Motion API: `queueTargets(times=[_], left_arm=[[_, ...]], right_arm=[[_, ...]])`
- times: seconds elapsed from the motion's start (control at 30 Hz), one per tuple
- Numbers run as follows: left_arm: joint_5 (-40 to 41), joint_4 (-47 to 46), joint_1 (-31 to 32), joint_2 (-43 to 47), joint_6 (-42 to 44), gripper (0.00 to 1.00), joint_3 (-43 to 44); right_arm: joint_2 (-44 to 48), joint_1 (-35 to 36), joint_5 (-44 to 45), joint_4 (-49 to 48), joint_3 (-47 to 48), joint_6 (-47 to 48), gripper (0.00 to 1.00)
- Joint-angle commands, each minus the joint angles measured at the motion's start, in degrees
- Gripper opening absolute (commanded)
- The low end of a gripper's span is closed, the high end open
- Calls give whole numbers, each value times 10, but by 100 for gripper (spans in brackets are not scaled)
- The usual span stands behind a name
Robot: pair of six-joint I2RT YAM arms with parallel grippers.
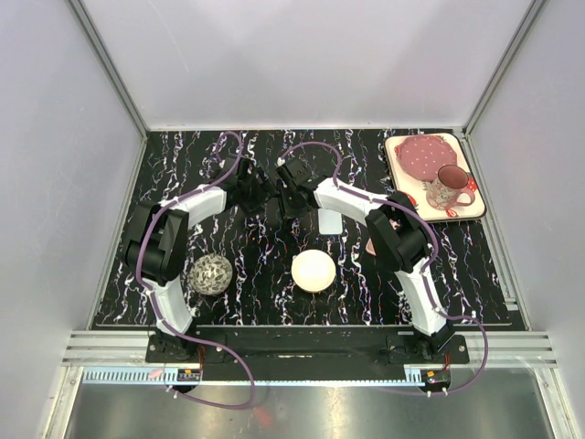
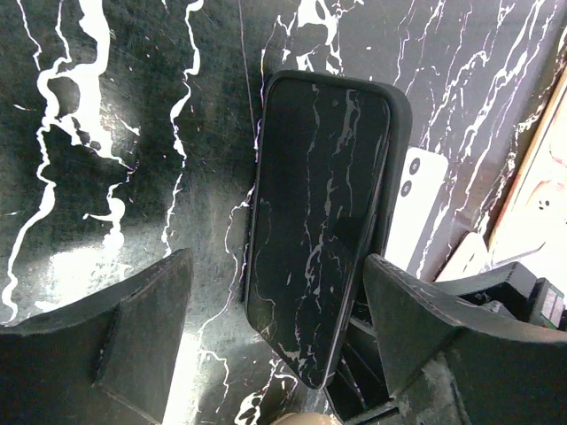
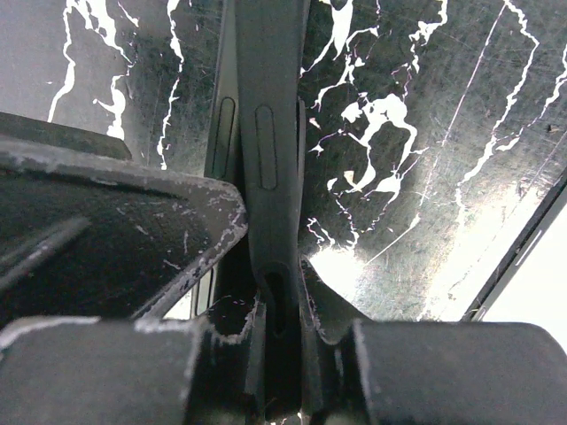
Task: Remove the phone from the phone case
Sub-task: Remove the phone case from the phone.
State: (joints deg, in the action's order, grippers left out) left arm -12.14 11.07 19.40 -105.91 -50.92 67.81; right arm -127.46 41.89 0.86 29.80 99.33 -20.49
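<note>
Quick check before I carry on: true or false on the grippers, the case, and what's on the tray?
1. The right gripper is clamped on the edge of the phone case. True.
2. The left gripper is shut on the phone. False: its fingers stand open on either side of the phone.
3. The mug stands on the tray. True.
4. The cream ball lies on the tray. False: it lies on the table, between the two arms.
</note>
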Motion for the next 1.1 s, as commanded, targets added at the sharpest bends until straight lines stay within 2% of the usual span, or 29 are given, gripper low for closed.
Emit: queueTargets(times=[0.0, 0.27, 0.5, 0.63, 0.87, 1.07], left_arm=[[-68, -63, 22, -18, -24, 80, -12], [-11, -26, 33, 7, -6, 77, -25], [11, -38, 42, 1, -59, 75, -64], [83, 39, 42, -2, -25, 69, -35], [170, 146, 42, 6, 34, 66, 12], [212, 160, 42, 25, 58, 59, -10]], right_arm=[[-21, 49, -64, 68, -25, 30, 0], [-10, 50, -77, 61, -21, 26, 0], [1, 49, -103, 46, -16, 14, 0], [33, 49, -123, 28, -35, -12, 0], [53, 49, -113, 23, -35, -8, 0], [55, 49, -99, 30, -48, 7, 0]])
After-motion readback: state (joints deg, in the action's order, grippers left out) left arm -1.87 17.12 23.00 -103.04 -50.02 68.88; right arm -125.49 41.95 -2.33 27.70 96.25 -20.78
